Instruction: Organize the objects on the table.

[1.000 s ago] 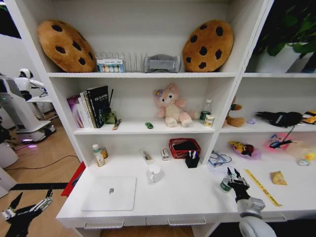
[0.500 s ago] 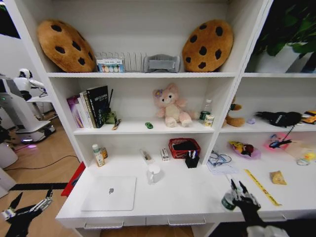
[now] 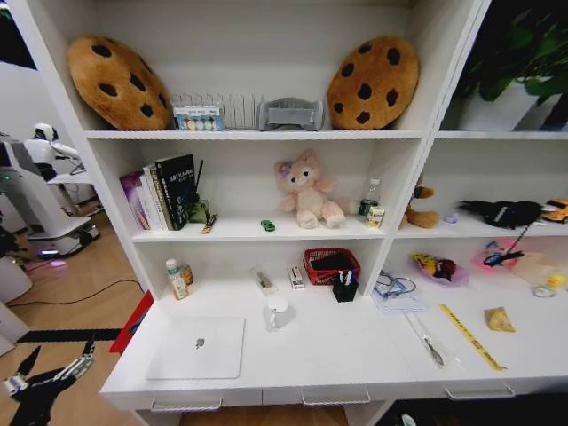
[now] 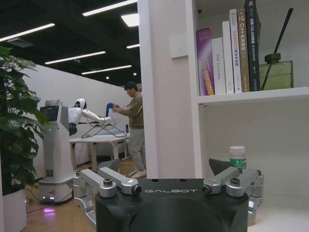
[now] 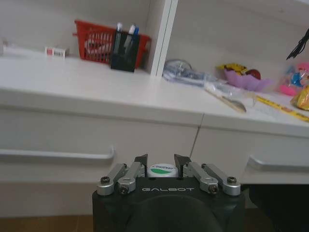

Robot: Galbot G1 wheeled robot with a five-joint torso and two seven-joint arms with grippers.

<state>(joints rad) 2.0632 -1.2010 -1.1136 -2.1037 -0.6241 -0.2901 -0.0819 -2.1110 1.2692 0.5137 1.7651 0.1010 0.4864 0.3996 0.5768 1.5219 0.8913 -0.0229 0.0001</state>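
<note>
A wide white table [image 3: 355, 355] with shallow drawers fills the foreground, a slim silver laptop [image 3: 197, 347] lying flat near its left front corner. Farther back stands a black holder of pens [image 3: 345, 286], and a tiny green toy car [image 3: 268, 225] sits on the shelf above. The left gripper [image 3: 53, 377] hangs low beside the table, fingers spread wide. The right gripper [image 5: 161, 166] sits below the drawer fronts, pinching a small round tin [image 5: 161, 169] (green-and-white lid showing). To place it well, the grip should probably stay firm and level.

bright even light, head view edges warped, r wrist soft.
</note>
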